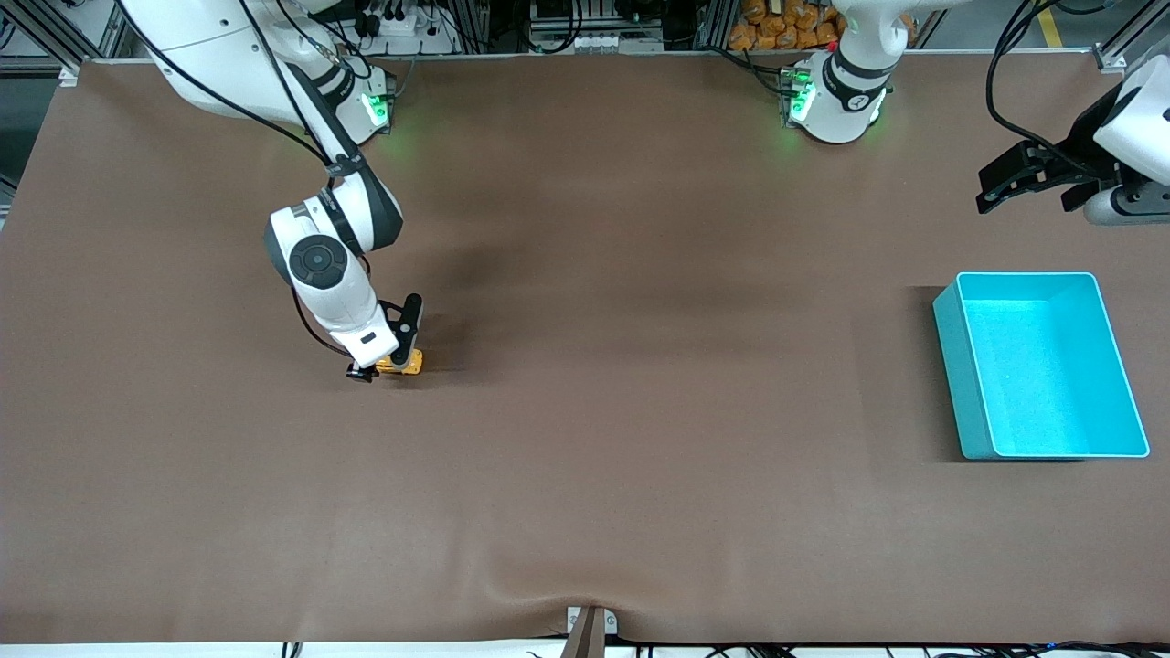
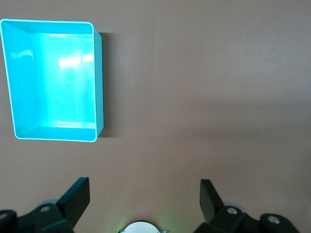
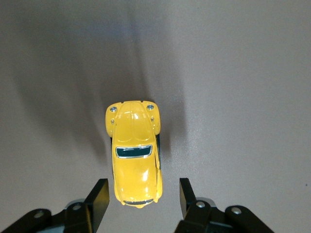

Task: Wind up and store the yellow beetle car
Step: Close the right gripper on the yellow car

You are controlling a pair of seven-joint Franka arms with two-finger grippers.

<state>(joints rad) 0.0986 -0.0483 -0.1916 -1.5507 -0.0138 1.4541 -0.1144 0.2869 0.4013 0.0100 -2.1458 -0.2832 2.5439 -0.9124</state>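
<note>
Front view: the right arm's wrist covers most of the yellow beetle car [image 1: 403, 365]; only a strip of yellow body shows beside the right gripper [image 1: 388, 364]. Wheels and underside cannot be made out from any view.

Right wrist view: the car [image 3: 134, 156] sits upright on the brown desk [image 1: 640, 384], roof and one dark window facing the camera. One end of the car lies between the two fingers [image 3: 98, 198]; the rest of the body sticks out past the fingertips. Narrow strips of desk show between each finger and the car's sides, so the jaws are parted around it, with no contact visible. The finger bases are cut off by the frame edge.

Car position: toward the right arm's end of the desk, well apart from the turquoise bin [image 1: 1042, 364], which stands toward the left arm's end.

Left gripper [image 1: 1037, 178]: hangs over the desk near the edge at the left arm's end, waiting. Its wrist view shows the jaws [image 2: 144, 196] spread wide with nothing between them, and the bin [image 2: 53, 80] with its interior bare. The left arm is partly cut off in the front view.
</note>
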